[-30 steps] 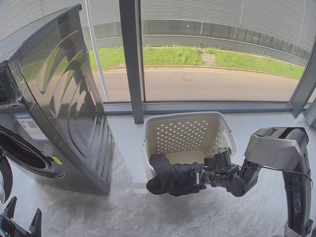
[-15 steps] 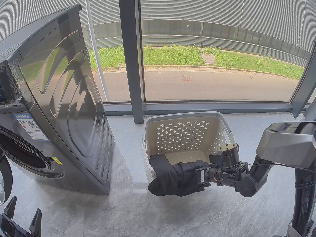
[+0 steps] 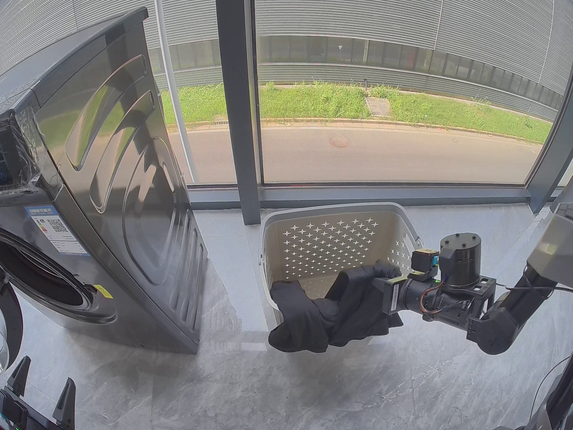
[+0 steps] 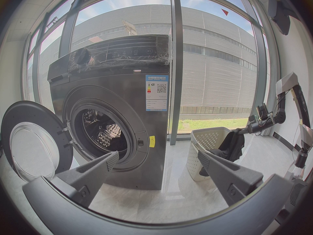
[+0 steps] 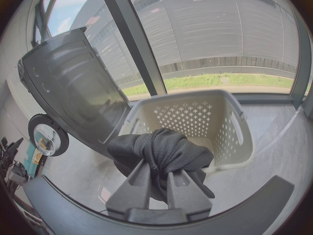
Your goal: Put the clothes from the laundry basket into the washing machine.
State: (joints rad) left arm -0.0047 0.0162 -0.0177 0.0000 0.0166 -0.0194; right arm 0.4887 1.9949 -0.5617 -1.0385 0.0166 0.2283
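A black mesh garment (image 3: 334, 315) hangs over the near rim of the white laundry basket (image 3: 334, 240), part of it draped outside. My right gripper (image 3: 382, 297) is shut on the cloth, lifting a bunch of it (image 5: 163, 150) above the basket (image 5: 195, 115). The grey washing machine (image 3: 89, 180) stands to the left with its round door (image 4: 31, 141) swung open and its drum (image 4: 101, 134) showing. My left gripper (image 4: 156, 160) is open and holds nothing, well above the floor facing the machine (image 4: 114, 92); its fingertips (image 3: 62, 398) show at the lower left corner.
A glass wall with a dark pillar (image 3: 239, 91) runs behind the basket and the machine. Pale tiled floor (image 3: 239, 383) lies open between the basket and the machine's front.
My right gripper has risen, drawing the black garment up out of the basket. The left arm has kept still.
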